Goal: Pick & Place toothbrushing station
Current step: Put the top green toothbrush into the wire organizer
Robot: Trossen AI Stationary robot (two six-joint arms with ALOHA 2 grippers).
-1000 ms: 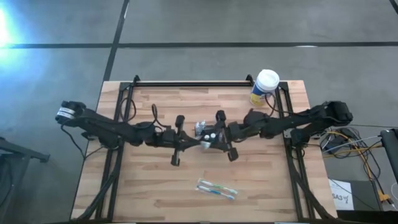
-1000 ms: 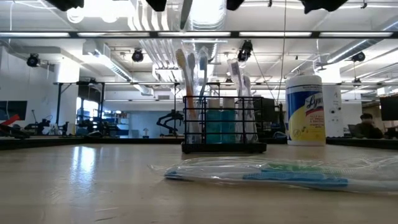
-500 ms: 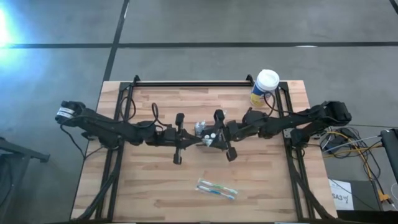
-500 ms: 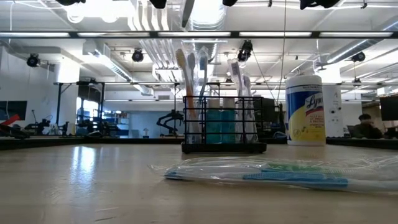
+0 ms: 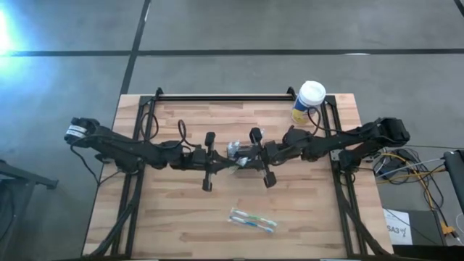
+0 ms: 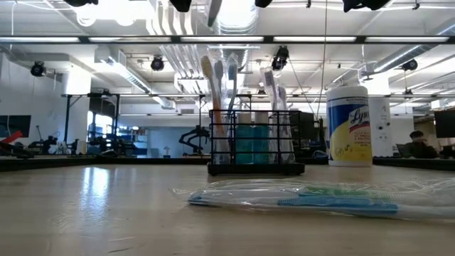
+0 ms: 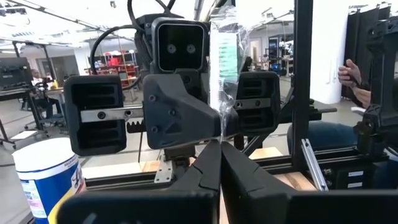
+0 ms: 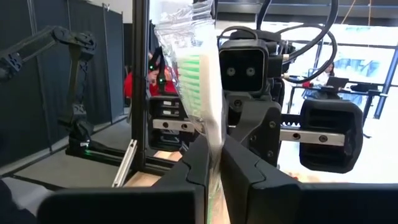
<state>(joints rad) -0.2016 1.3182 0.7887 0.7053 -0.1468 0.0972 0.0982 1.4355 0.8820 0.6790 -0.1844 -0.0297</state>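
The toothbrushing station point(image 6: 256, 142), a black mesh caddy with toothbrushes standing in it, rests on its base at mid-table in the low view. In the high view my grippers hide it. Both grippers meet high over the table's middle. My left gripper point(image 5: 229, 162) and my right gripper point(image 5: 244, 157) are both shut on a toothbrush in a clear wrapper point(image 7: 222, 62), which stands upright between them point(image 8: 198, 74). My left gripper pinches the clear wrapper's lower part point(image 7: 220, 134) between its two fingers, reaching in level from the table's left. The wrapped toothbrush stands upright above the fingers, clear of the table. My right gripper pinches the same wrapper low down point(image 8: 211, 134) between its two fingers, reaching in level from the table's right, opposite the left gripper. The bristle end point(image 8: 200, 78) rises above the fingers, and the wrapper is clear of the table.
A flat clear packet with toothbrushes point(image 5: 252, 220) lies on the table nearer the front edge. A yellow canister with a white lid point(image 5: 308, 103) stands at the far right corner. Black frame rails point(image 5: 225, 96) run along the far edge and both sides.
My right gripper has stayed in place, and its fingers have drawn together on the wrapped toothbrush. My left gripper has kept its hold. The caddy and the packet on the table have stayed put.
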